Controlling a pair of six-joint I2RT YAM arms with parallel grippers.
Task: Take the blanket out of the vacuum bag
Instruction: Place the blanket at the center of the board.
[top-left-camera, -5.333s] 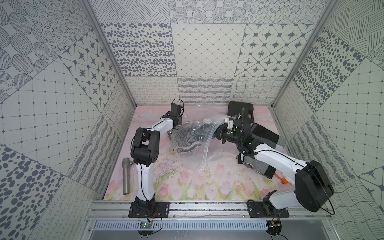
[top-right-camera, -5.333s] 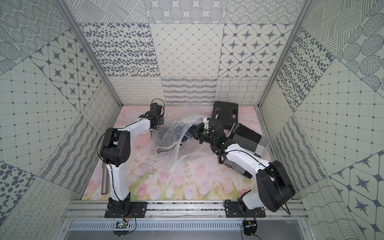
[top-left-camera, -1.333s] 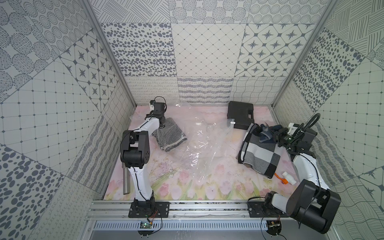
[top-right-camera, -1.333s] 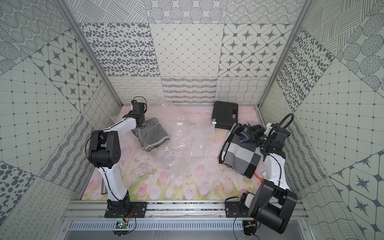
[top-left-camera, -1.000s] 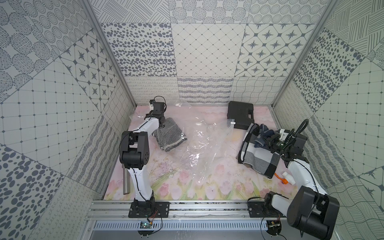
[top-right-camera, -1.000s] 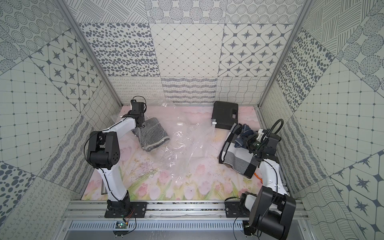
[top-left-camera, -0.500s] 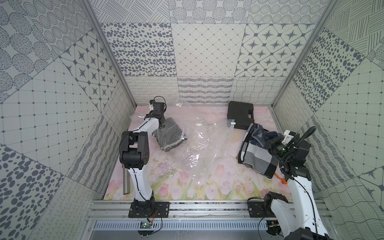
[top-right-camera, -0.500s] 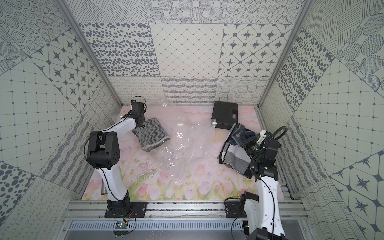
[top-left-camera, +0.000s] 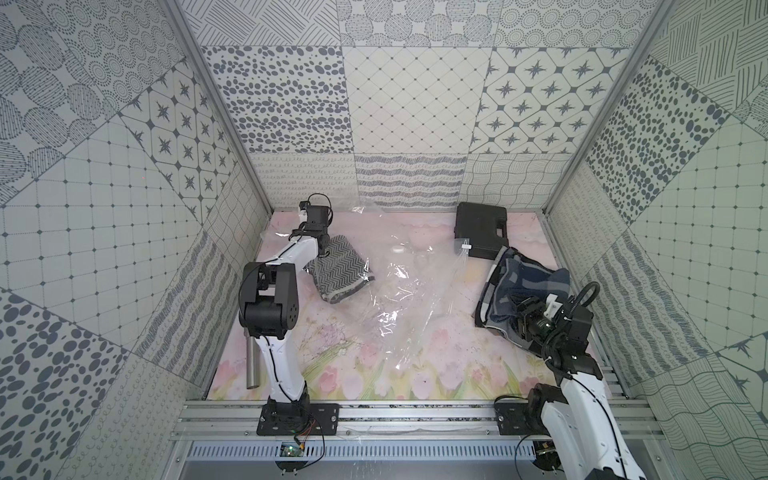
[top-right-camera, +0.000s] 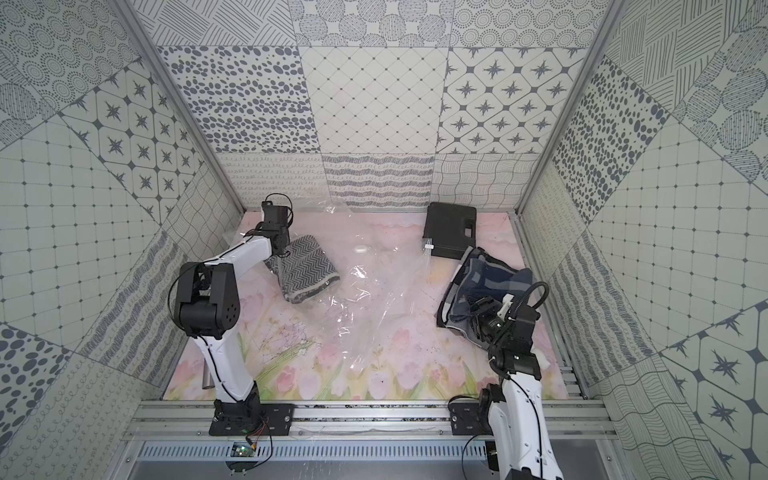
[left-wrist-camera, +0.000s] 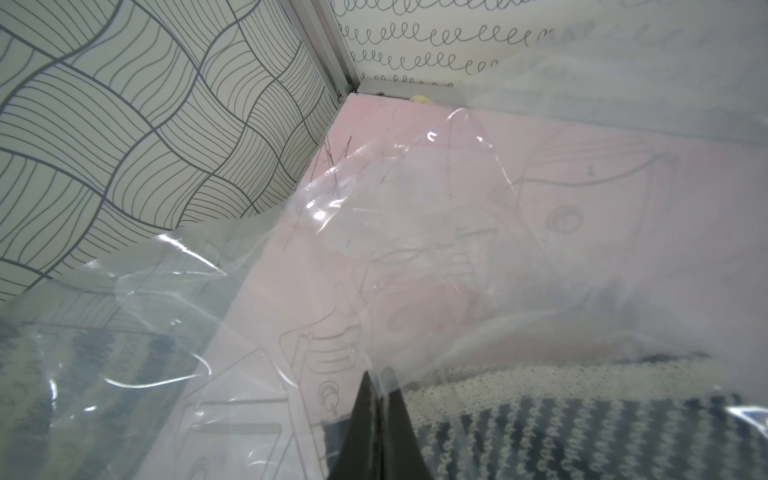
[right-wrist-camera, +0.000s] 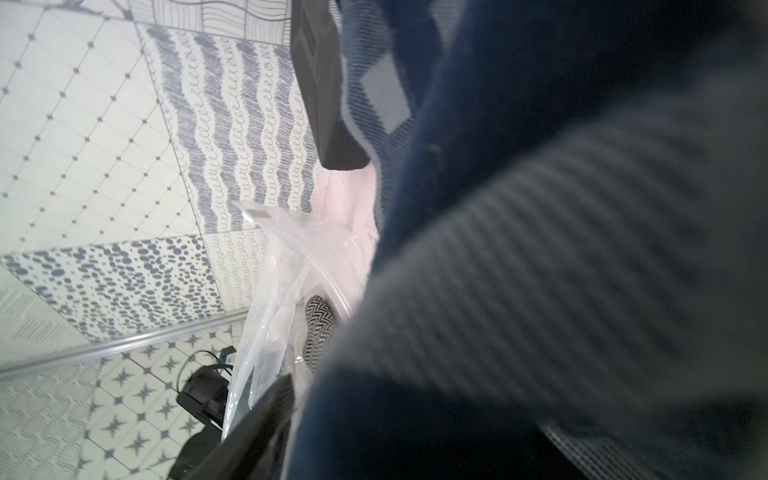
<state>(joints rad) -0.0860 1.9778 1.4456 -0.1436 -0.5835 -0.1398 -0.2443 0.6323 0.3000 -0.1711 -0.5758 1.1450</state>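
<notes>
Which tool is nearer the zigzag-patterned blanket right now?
Left. The left tool pinches the vacuum bag right beside the zigzag blanket; the right tool is across the table at the plaid blanket.

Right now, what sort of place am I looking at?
Probably a robot data-collection booth rather than a home: patterned wall panels close it in on three sides, two robot arms are bolted to an aluminium rail, and the work surface is a floral printed tabletop.

vacuum bag (top-left-camera: 399, 291): mid-worktop (top-left-camera: 357, 374) | folded cloth (top-left-camera: 338, 270): in bag, rear left | blanket (top-left-camera: 523, 282): right of bag | case (top-left-camera: 480, 228): behind blanket
</notes>
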